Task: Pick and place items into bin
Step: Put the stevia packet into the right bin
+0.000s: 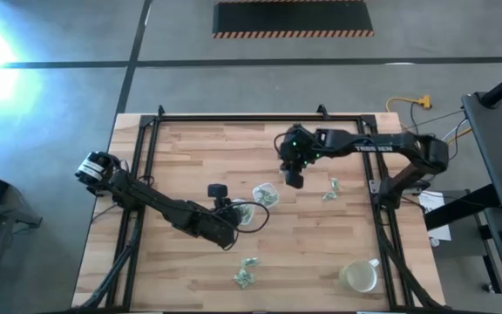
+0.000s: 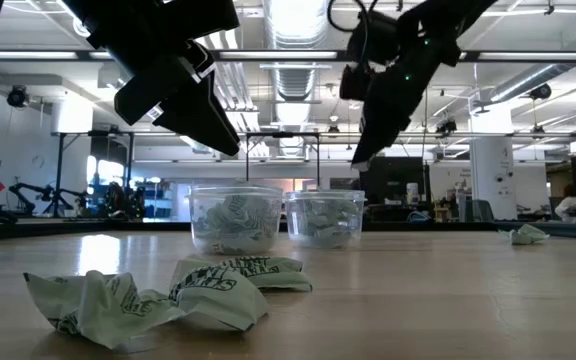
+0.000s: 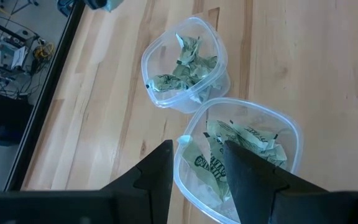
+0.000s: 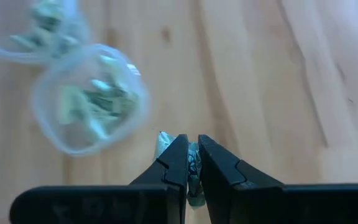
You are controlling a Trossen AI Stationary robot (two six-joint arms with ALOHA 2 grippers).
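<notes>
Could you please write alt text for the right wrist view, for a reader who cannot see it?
The right tool is shut on a pale green wrapper piece above the wooden table, beside two clear tubs holding similar pieces.

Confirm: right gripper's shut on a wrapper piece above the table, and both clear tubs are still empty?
Not quite. The right gripper is shut on a wrapper piece, but both clear tubs already hold crumpled pieces, as the left wrist view shows.

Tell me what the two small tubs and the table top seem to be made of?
The tubs: probably thin clear plastic, glossy; the crumpled green-and-white pieces inside show through the walls. The table top: apparently pale wood, matt, with visible grain and joined strips.
</notes>
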